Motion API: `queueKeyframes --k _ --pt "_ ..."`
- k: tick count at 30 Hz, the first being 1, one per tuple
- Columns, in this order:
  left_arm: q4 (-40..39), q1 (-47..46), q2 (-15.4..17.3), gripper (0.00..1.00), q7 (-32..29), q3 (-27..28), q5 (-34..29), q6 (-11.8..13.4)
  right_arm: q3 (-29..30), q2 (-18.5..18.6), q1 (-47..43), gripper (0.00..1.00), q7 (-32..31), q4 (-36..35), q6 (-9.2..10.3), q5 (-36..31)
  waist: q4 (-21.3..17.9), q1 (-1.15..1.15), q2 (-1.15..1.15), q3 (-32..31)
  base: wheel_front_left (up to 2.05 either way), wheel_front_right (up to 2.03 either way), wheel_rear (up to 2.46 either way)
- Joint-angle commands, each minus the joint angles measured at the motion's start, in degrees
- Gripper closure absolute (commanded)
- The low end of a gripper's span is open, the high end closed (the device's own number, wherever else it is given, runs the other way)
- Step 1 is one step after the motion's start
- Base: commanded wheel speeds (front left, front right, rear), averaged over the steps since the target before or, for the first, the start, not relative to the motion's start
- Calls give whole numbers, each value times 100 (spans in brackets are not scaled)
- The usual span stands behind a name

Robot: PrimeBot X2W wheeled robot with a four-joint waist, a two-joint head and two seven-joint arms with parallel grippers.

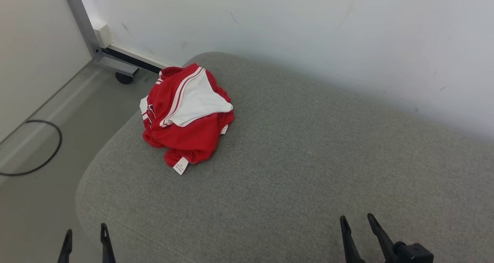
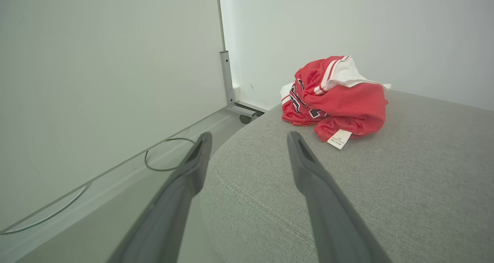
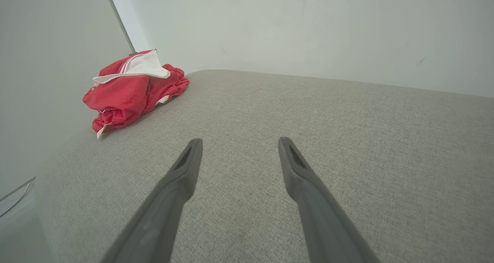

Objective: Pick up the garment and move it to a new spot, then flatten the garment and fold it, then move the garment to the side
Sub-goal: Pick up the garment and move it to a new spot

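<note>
Soft, even indoor light, bright with no glare, dim band of shadow where the wall (image 1: 308,31) meets the grey cushion (image 1: 308,158), faint shadow under the red garment (image 1: 185,112), head view sharp, wrist views bowed at edges, nearest foreground slightly blurred

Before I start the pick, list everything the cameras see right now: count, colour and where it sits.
Crumpled red-and-white fabric garment: one, red with white trim, far left of the cushion.
White care label: one, white, garment's near edge.
Grey woven fabric cushion: one, grey, against the wall.
Thin black cable: one, black, looped on the floor, left.
Silver metal frame leg: one, silver-grey, far left corner.
Left gripper: one, dark, open, lower left.
Right gripper: one, dark, open, lower right.
</note>
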State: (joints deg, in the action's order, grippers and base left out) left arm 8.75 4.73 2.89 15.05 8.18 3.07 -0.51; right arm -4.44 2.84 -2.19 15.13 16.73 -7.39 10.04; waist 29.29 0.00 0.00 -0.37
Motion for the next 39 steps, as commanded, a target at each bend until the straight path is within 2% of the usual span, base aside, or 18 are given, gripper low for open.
queueKeyframes --k 1,8,13,19,26,30,32,39 --pt "-19 93 -3 0 22 12 7 28 -26 7 55 0 2 5 -19 -11 -3 0 0 -4 0 0 0" --pt "44 -181 0 0 22 147 185 18 1 7 -58 0 2 -74 -19 16 -149 0 0 -25 0 0 0" --pt "157 -731 -5 0 22 310 359 -95 4 8 127 0 2 -122 -19 -88 -617 0 0 253 0 0 0" --pt "433 -1750 88 0 22 700 411 -306 -34 11 427 0 2 -169 -19 -167 -1399 0 0 729 0 0 0" --pt "874 -2772 547 0 22 1175 427 -485 4 8 683 0 2 -217 -19 -60 -2326 0 0 1163 0 0 0" --pt "1273 -3219 913 0 22 1366 528 -589 -25 4 740 0 2 -277 -19 -7 -2757 0 0 1318 0 0 0" --pt "1420 -3321 1004 0 22 1391 587 -605 -7 4 742 0 2 -291 -19 9 -2839 0 0 1354 0 0 0" --pt "2525 -4011 1841 0 -33 1460 818 -679 -2 3 818 0 1 -349 -19 107 -3331 0 0 1631 0 0 0"
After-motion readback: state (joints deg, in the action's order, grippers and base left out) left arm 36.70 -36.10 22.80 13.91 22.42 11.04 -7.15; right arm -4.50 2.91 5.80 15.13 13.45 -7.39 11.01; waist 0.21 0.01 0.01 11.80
